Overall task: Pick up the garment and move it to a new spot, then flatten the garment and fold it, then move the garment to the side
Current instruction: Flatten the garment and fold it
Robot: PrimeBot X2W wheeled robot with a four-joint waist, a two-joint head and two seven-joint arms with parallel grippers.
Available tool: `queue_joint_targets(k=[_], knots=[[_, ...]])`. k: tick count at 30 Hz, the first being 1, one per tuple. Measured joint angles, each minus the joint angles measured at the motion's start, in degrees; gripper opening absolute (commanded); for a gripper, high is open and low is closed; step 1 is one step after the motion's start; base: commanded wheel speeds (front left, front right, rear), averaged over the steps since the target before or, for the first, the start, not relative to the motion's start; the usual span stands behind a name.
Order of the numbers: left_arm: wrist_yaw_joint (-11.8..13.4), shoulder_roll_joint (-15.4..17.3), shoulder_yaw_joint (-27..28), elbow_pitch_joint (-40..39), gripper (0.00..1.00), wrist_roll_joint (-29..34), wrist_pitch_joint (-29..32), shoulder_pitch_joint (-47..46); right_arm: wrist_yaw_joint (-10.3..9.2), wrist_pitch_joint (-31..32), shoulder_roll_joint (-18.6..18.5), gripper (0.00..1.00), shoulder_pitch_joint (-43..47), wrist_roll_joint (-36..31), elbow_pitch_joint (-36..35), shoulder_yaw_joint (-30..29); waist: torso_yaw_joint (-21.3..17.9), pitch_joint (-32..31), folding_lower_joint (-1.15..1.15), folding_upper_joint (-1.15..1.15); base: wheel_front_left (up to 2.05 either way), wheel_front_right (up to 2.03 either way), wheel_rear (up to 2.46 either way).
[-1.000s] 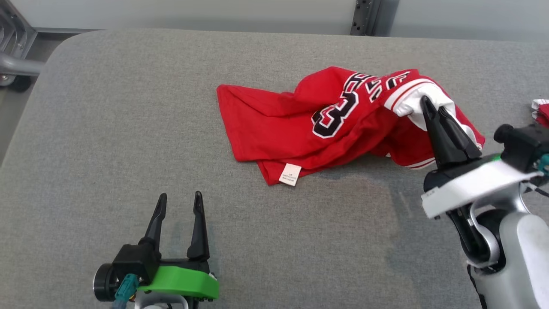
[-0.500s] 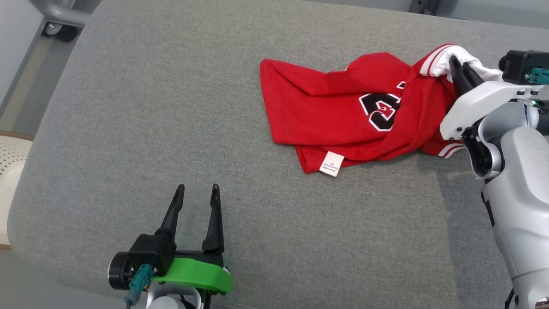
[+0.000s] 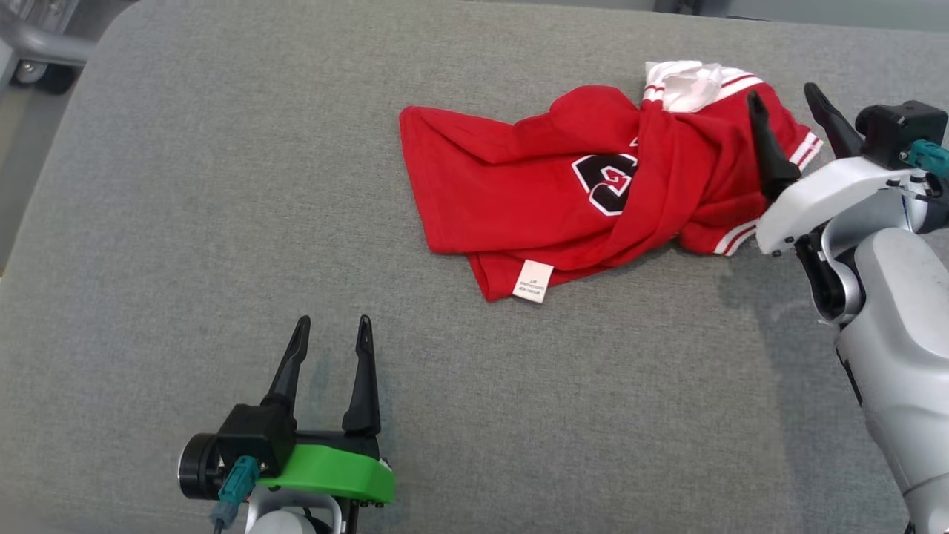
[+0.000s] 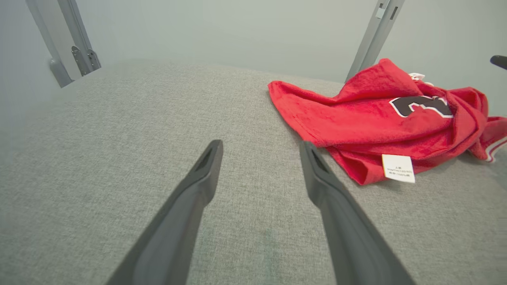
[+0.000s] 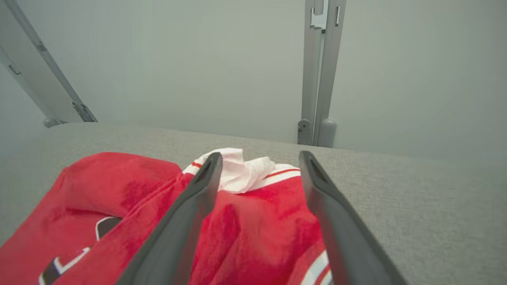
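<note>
garment (image 3: 519, 193) crumpled on surface (image 3: 185, 185), upper right of centre, long axis 9-to-3. right tool (image 3: 784, 96) at its 3 o'clock end, jaws wide, holding nothing, so it's the nearer arm. left tool (image 3: 333, 322) wide too, empty; garment at its 1 o'clock, well apart.

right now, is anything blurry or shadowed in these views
Head view: sharp, even light, a soft shadow on the grey surface beside the right arm. Left wrist view: garment fairly sharp, left gripper soft up close. Right wrist view: right gripper soft too, no glare.
</note>
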Motion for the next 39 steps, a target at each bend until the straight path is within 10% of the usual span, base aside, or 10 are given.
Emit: queue_joint_targets(k=[19,21,24,39], knots=[[0.3,0.01,-3.45,-0.25,1.0,-1.59,0.0,-3.24,0.0,6.05,-1.14,1.0,-14.07,-5.54,18.0,-0.3,6.07,6.29,0.0,0.0,0.0,0.0,0.0],[0.4,0.01,-3.67,-0.27,1.0,-1.85,0.0,-3.45,0.0,6.37,-1.3,0.43,-15.38,-6.83,20.38,-0.8,6.94,7.03,0.0,0.0,0.0,0.0,0.0],[0.85,0.01,-3.79,-0.3,1.0,-1.99,0.0,-3.57,0.0,5.61,-1.05,0.0,-17.16,-7.68,22.46,-1.46,7.73,7.98,0.0,0.0,0.0,0.0,0.0],[0.26,-0.03,-0.85,0.46,1.0,0.52,0.0,-3.05,0.0,-3.41,4.93,0.0,-19.12,-2.66,13.76,2.64,1.85,5.51,0.0,0.0,0.0,0.0,0.0]])
